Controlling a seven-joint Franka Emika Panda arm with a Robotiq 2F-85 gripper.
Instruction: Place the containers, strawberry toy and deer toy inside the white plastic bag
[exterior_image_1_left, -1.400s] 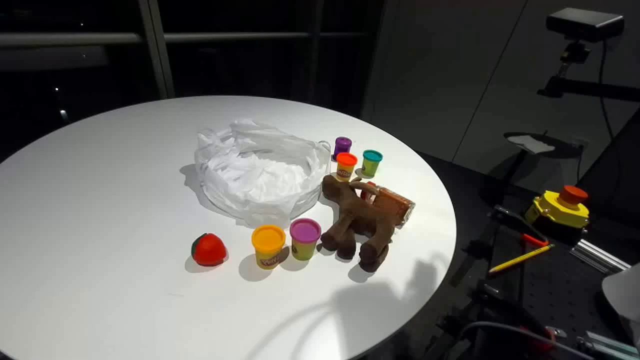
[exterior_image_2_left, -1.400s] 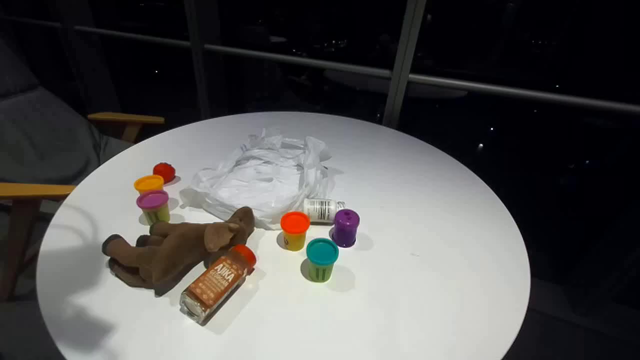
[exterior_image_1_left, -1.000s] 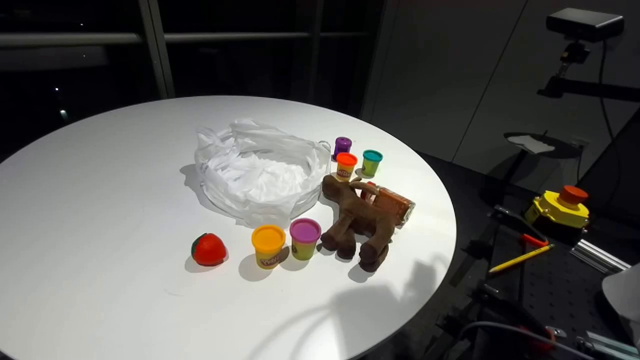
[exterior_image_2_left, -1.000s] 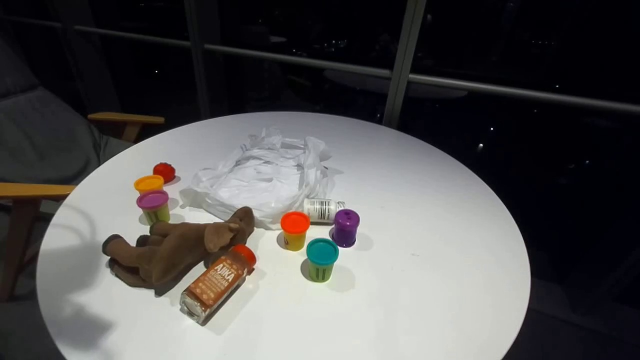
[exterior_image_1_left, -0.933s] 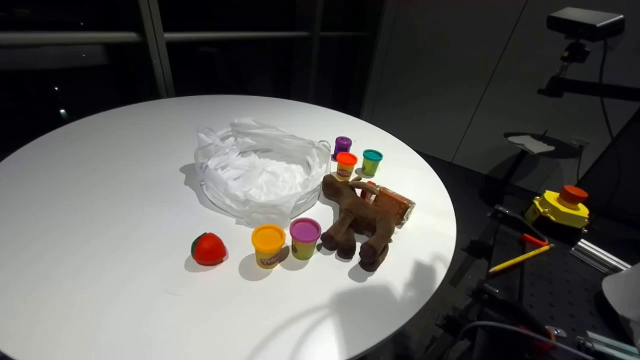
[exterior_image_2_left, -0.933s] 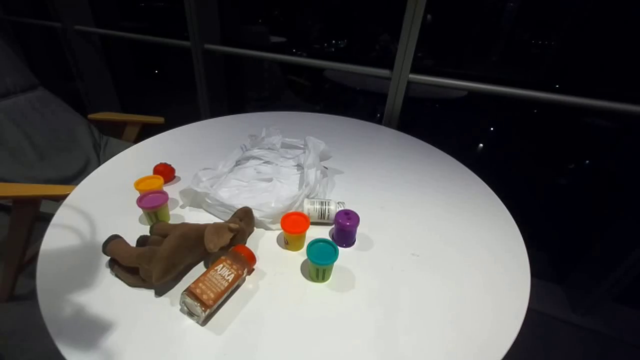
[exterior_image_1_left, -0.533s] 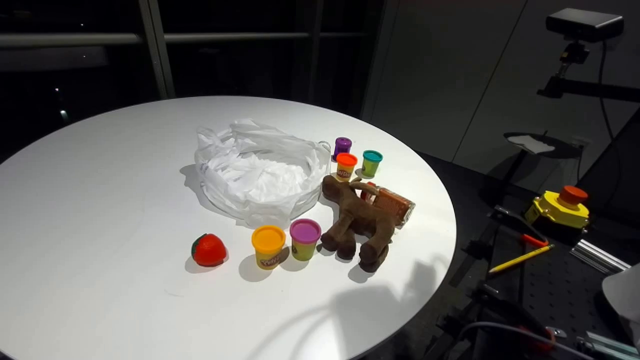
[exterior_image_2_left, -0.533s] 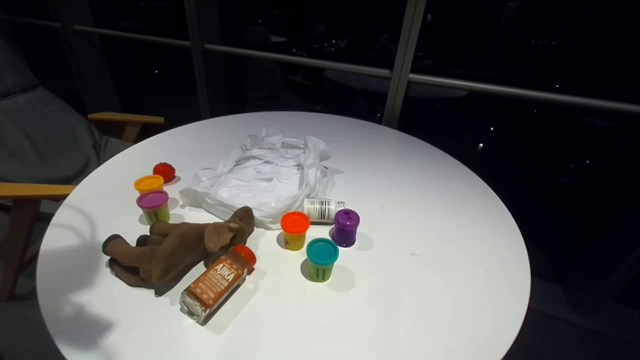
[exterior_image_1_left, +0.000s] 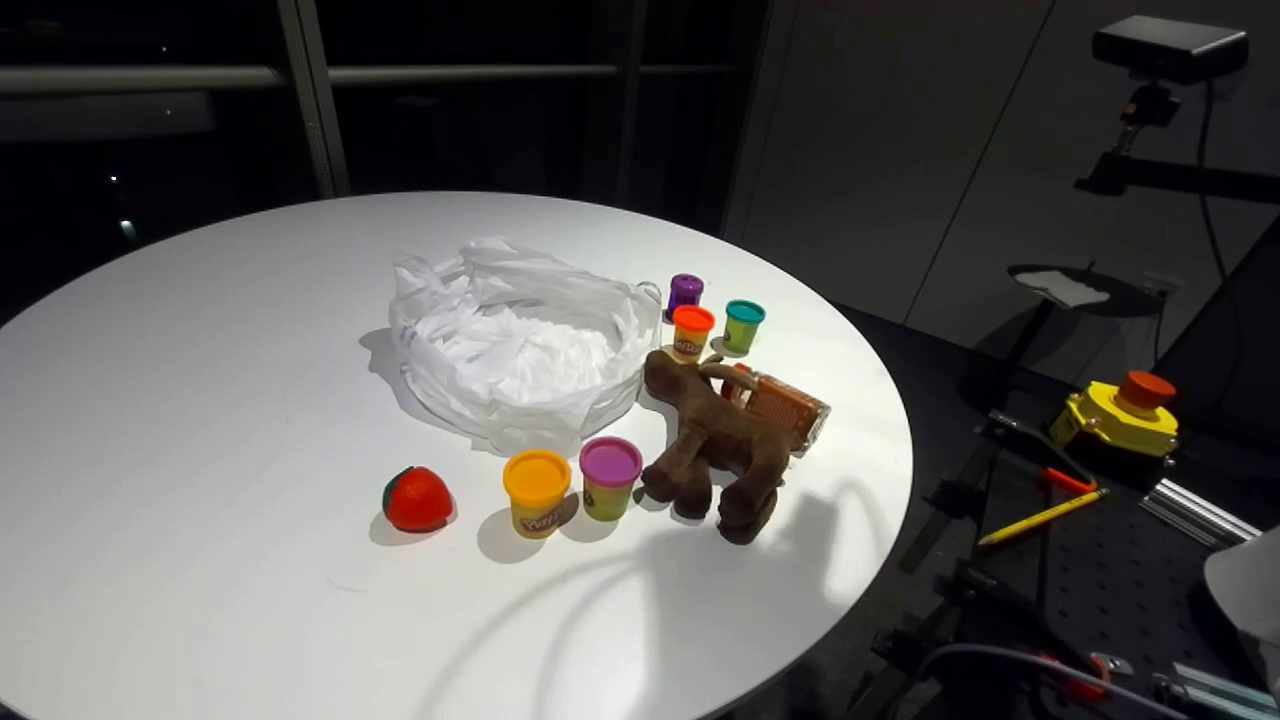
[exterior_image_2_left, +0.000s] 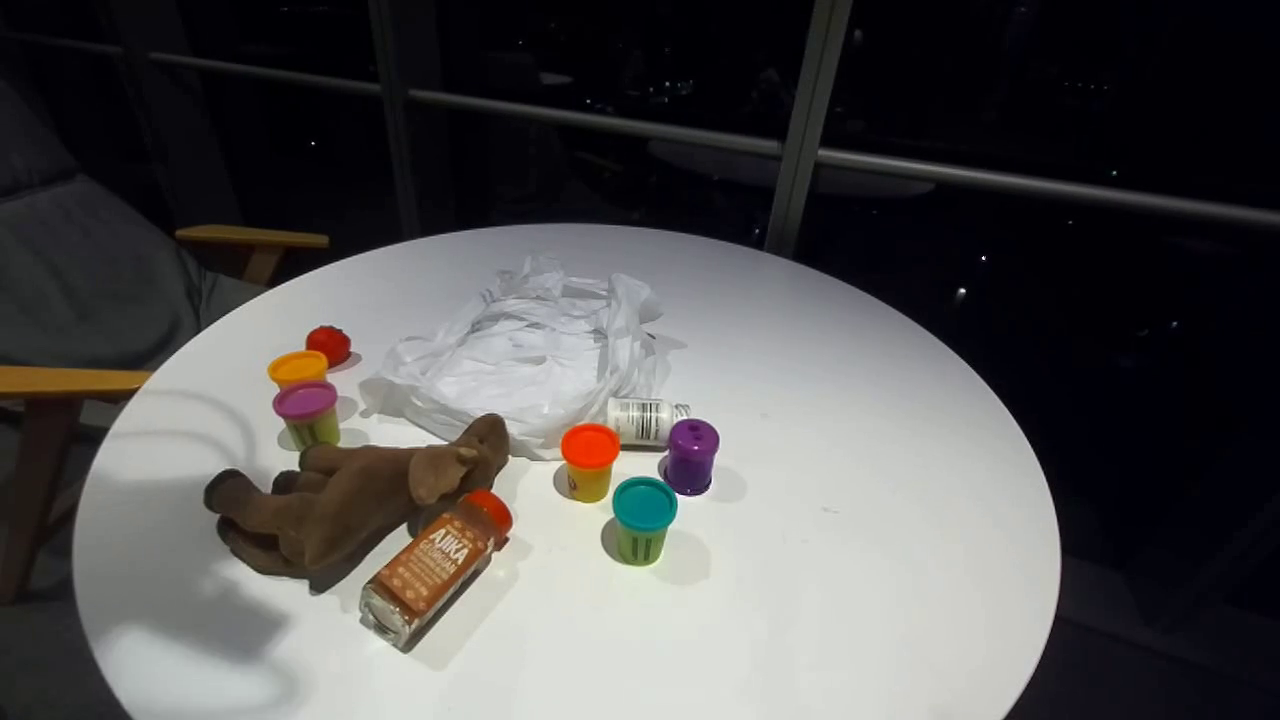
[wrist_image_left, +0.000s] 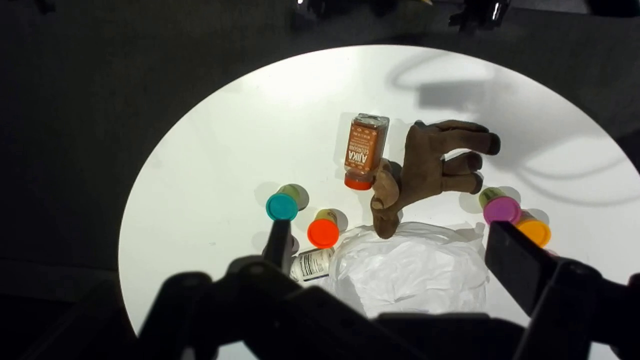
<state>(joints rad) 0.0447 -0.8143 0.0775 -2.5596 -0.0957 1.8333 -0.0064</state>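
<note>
In both exterior views the white plastic bag (exterior_image_1_left: 530, 365) lies spread on the round table, its mouth facing up. Beside it rests the brown deer toy (exterior_image_2_left: 350, 500) on its side, head at the bag's rim. The containers stand in two groups: an orange-lidded one (exterior_image_1_left: 537, 492) and a magenta-lidded one (exterior_image_1_left: 610, 478); then a red-lidded one (exterior_image_2_left: 590, 462), a teal-lidded one (exterior_image_2_left: 643, 520) and a purple one (exterior_image_2_left: 691, 456). Left of the first group sits the red strawberry toy (exterior_image_1_left: 418, 499). Only the wrist view shows my gripper (wrist_image_left: 390, 223), open and holding nothing, above the table.
A spice jar (exterior_image_2_left: 437, 570) with a red cap lies against the deer. A white bottle (exterior_image_2_left: 642, 420) lies between the bag and the purple container. A chair armrest (exterior_image_2_left: 70, 381) stands at the table's side.
On the table, the arm's shadow has shifted to the left in an exterior view, so the arm has moved. The objects stay where they were.
</note>
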